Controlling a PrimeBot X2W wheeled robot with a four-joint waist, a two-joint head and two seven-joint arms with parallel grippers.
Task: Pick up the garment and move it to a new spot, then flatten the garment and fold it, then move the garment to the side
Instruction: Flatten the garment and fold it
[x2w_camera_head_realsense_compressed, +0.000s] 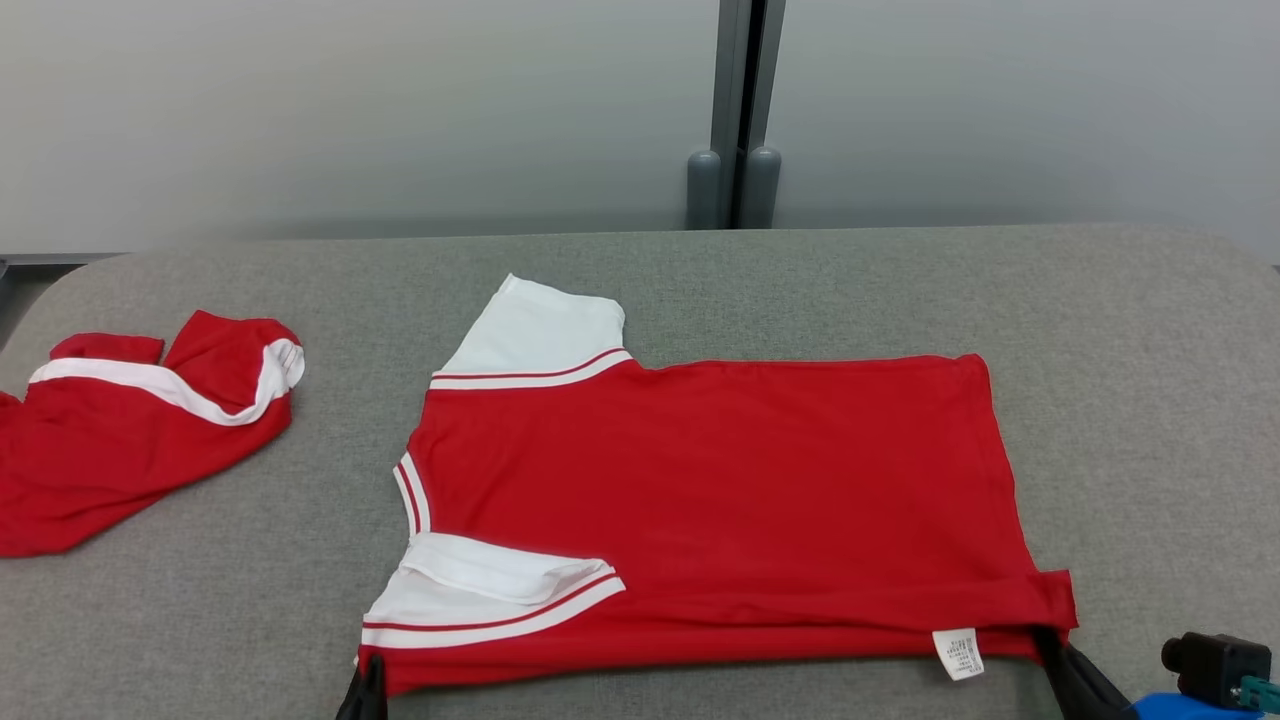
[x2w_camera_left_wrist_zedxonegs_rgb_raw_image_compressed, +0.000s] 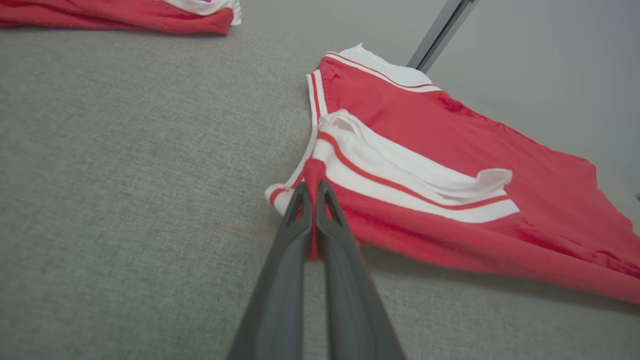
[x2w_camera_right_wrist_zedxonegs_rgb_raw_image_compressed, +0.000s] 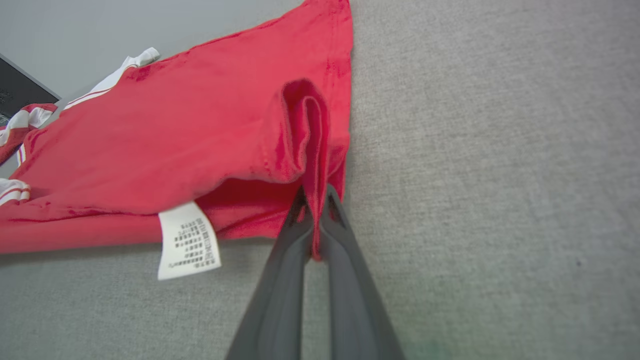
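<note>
Illegible print on garment (x2w_camera_head_realsense_compressed: 720, 480) label (x2w_camera_right_wrist_zedxonegs_rgb_raw_image_compressed: 189, 240)

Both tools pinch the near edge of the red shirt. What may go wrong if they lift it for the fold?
1. The left tool holds only a small tip by the sleeve, the right tool only a narrow pleat at the hem corner of the red shirt; either may slip out.
2. The near white sleeve lies doubled over itself, so the fold may trap a crease.
</note>
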